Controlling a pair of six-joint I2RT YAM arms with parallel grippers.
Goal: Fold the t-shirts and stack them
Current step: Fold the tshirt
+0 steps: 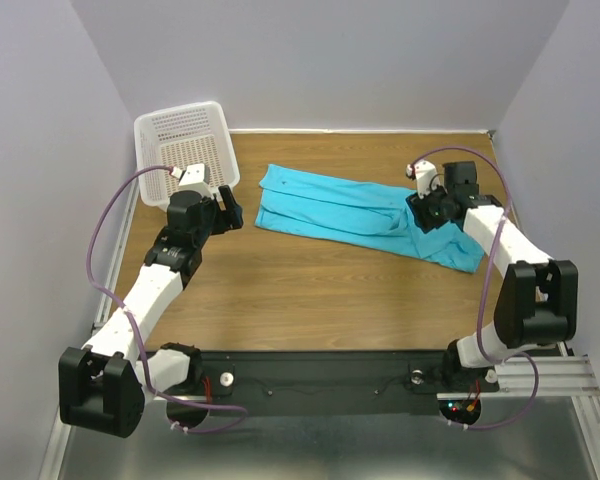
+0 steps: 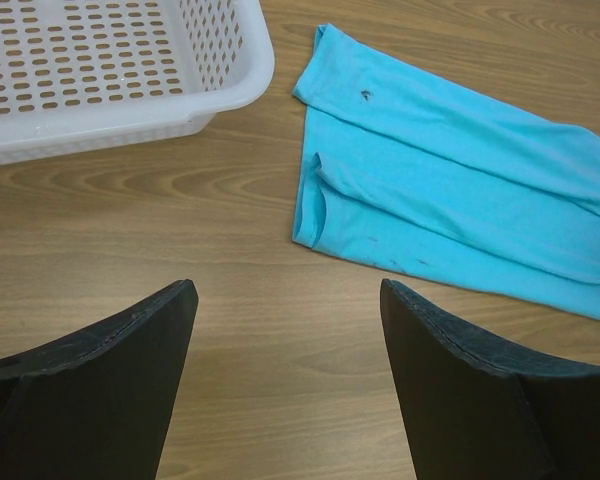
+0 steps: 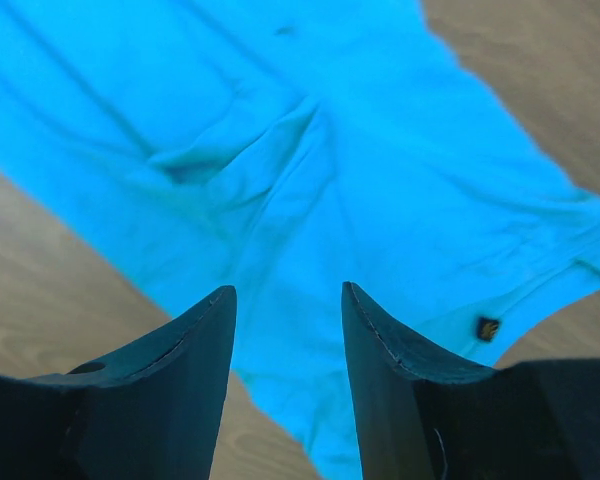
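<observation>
Top external view: one turquoise shirt lies on the worktop, folded lengthwise into a long band that runs from centre-rear toward the right. A white perforated basket stands at the rear left, apart from the shirt.

The left pincer hangs just before the basket's front wall, near the shirt's left end. Left wrist view: jaws spread wide and released, with only bare wood beneath them. The shirt's left end lies ahead to the right and the basket ahead to the left.

The right pincer is over the shirt's right portion. Right wrist view: jaws parted and released, with no cloth held between them, and fabric fills the field below. Whether the tips touch the fabric cannot be told. A small dark mark shows near the shirt's edge, right of the jaws.
</observation>
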